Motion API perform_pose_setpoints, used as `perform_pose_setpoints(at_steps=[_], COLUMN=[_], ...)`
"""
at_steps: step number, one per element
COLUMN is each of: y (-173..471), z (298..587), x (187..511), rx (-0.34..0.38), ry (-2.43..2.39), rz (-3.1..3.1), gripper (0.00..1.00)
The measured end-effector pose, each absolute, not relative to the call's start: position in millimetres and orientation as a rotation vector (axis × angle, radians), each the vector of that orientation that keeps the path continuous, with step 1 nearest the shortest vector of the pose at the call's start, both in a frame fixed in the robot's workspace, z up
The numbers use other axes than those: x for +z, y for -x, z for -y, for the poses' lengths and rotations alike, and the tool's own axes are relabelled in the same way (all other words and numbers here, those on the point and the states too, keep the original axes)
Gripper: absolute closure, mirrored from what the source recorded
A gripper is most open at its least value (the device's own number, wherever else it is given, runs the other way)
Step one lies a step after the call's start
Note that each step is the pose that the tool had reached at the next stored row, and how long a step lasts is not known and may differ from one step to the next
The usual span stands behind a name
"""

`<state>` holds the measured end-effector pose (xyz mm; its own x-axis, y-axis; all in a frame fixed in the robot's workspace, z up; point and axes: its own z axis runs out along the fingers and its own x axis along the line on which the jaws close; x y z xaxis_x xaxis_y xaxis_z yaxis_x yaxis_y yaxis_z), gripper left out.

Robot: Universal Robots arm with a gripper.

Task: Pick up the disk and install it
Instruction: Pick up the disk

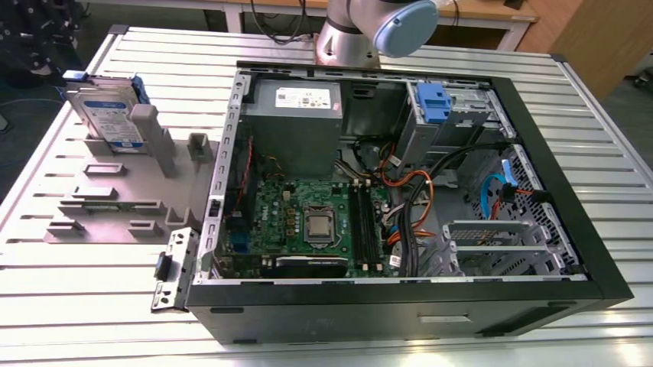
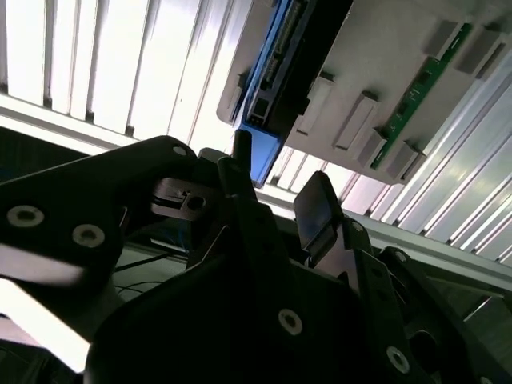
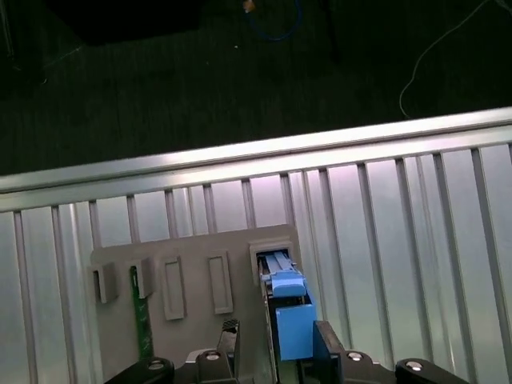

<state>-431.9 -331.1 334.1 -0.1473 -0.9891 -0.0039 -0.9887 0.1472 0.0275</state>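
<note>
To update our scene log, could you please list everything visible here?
disk: one, silver with blue frame, upright in the holder
holder: one, grey, on table, exterior view's left
computer case: one, black, open, mid-table
power supply: one, grey, inside case
motherboard: one, green, inside case
cables: several, orange, black, blue, inside case
latch: one, blue, case's drive bay
table: one, silver slats, under everything
arm: one, grey, blue cap, beyond case
tool: one, black, open, above the disk

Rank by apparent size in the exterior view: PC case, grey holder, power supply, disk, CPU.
Largest to smallest:
1. PC case
2. grey holder
3. power supply
4. disk, its lower part hidden by the grey holder
5. CPU
</note>
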Motion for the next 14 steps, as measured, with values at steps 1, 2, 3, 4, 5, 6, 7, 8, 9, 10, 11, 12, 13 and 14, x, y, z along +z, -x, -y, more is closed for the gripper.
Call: perform_pose_setpoints(at_steps=[1, 2, 3, 4, 5, 6, 7, 8, 9, 10, 11, 12, 13, 14], y=[431.9, 431.8, 431.8, 431.8, 431.9, 432.1, 432.5, 432.9, 432.9, 432.9, 433.0, 433.0, 433.4, 433.7], z=[329.9, 328.6, 326.7, 324.9, 323.7, 323.2, 323.2, 323.2, 323.2, 323.2, 323.1, 323.1, 323.0, 323.1], x=[333.9, 333.5, 333.1, 332.6, 331.9, 330.9, 330.1, 329.5, 328.7, 328.2, 327.4, 326.6, 325.4, 324.0], rx=[-0.037, -0.036, -0.036, -0.036, -0.036, -0.036, -0.036, -0.036, -0.036, -0.036, -0.035, -0.035, -0.033, -0.032], ry=[-2.047, -2.052, -2.056, -2.058, -2.058, -2.058, -2.059, -2.064, -2.08, -2.1, -2.118, -2.128, -2.133, -2.136], rz=[2.363, 2.358, 2.355, 2.354, 2.353, 2.353, 2.353, 2.348, 2.334, 2.316, 2.299, 2.29, 2.287, 2.285], gripper=[0.51, 0.51, 0.51, 0.51, 0.51, 0.51, 0.51, 0.51, 0.51, 0.51, 0.51, 0.51, 0.51, 0.51])
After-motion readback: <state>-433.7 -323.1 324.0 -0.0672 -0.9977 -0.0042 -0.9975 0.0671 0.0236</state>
